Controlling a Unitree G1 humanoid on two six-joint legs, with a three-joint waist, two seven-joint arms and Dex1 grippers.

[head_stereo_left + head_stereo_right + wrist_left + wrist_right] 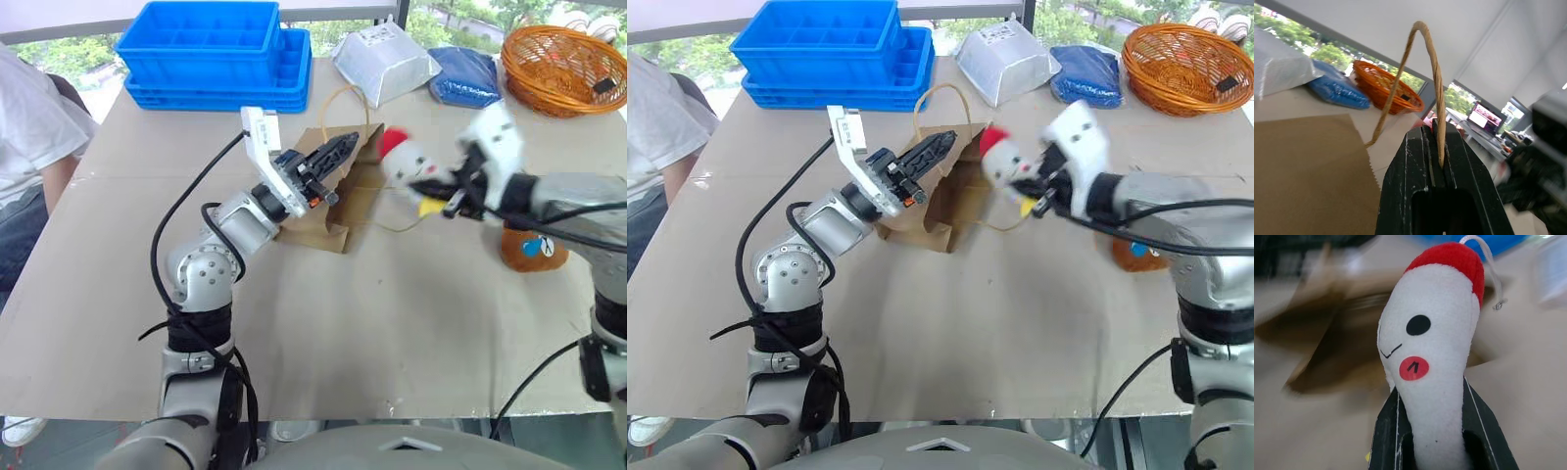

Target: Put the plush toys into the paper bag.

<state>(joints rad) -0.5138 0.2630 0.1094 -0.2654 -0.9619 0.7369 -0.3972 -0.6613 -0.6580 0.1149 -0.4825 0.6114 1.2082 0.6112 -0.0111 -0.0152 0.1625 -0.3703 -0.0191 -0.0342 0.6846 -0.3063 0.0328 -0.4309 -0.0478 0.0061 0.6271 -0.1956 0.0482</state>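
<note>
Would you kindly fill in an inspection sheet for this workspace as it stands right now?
Surface: table covered in beige board, bare toward the near edge.
Job's things: paper bag lies on the table, mouth toward the chick toy; bear toy sits on the table beside the right arm.
Clutter: blue trays, white pouch, blue bag and orange basket along the far edge.
Grippers: left gripper shut on the bag's cord handle; right gripper shut on the chick toy, held above the table near the bag's mouth.
Cables: black cables run along both arms.
Surroundings: a person sits at the left; windows behind.
</note>
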